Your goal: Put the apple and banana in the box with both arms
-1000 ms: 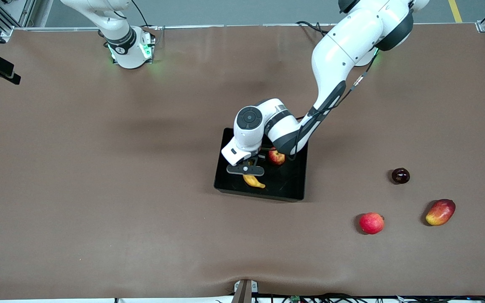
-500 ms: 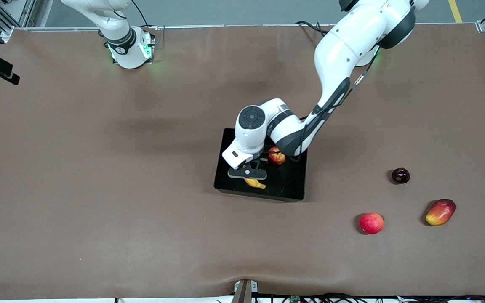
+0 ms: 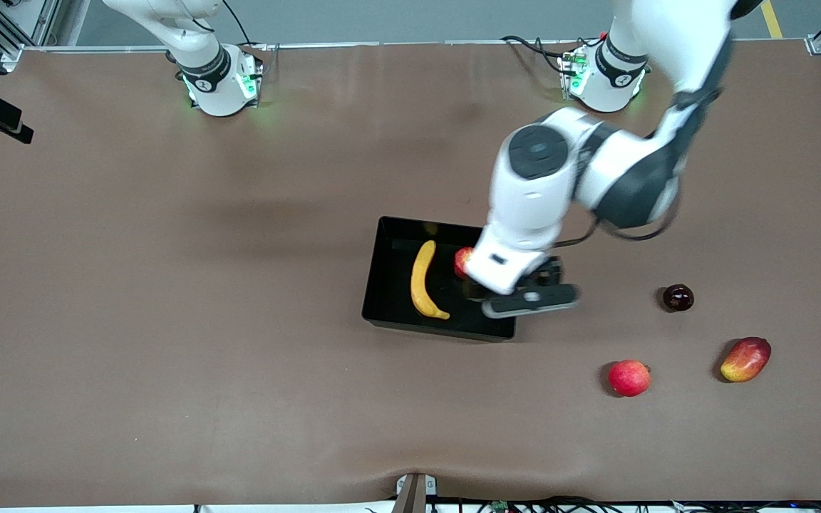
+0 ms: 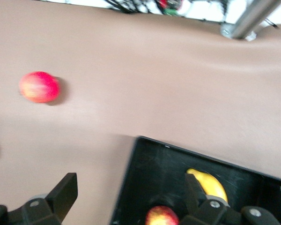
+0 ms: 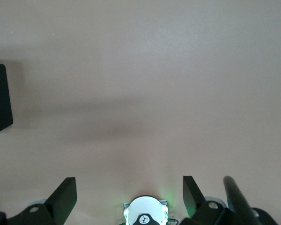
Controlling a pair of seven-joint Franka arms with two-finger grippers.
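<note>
Banana (image 3: 422, 279) is down beside the apple (image 3: 462, 261) in the box (image 3: 389, 313). My left tool (image 3: 532, 299) has let go, wide open and empty, lifting clear over the box corner. Right tool (image 5: 126, 197) waits open, empty. Looks done.

On the brown bench (image 3: 168, 320), toward the left arm's end, we see a dark round fruit (image 3: 678, 297), a red-yellow mango (image 3: 745, 359) nearer the front camera, and a pinkish-red round fruit (image 3: 628, 377) beside the mango.
</note>
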